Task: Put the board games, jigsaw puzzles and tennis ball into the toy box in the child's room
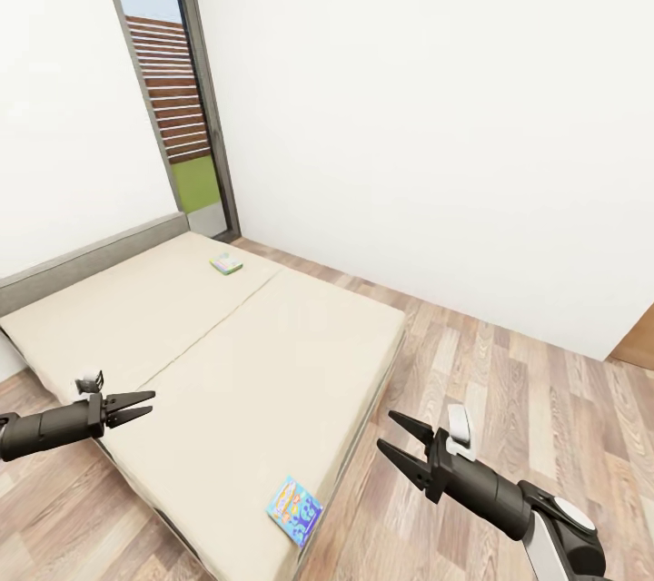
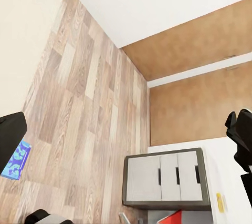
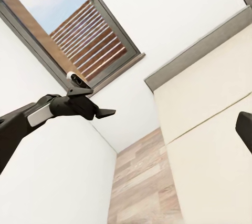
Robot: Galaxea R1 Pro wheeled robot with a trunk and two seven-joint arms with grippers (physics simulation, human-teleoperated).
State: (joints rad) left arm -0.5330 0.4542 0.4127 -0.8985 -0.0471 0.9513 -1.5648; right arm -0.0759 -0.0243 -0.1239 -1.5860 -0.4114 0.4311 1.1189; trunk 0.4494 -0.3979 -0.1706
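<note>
Both arms are hovering empty, the left over the bed (image 1: 227, 354) and the right over the floor beside it: right gripper (image 1: 400, 441) spread wide, left gripper (image 1: 136, 407) slightly parted. The blue board game (image 1: 294, 509) is lying at the mattress's near corner, closer to the right gripper, just beside it.

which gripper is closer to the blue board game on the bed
Right. The right gripper hovers over the floor just beside the blue board game at the bed's near corner; the left gripper is farther, across the mattress.
</note>
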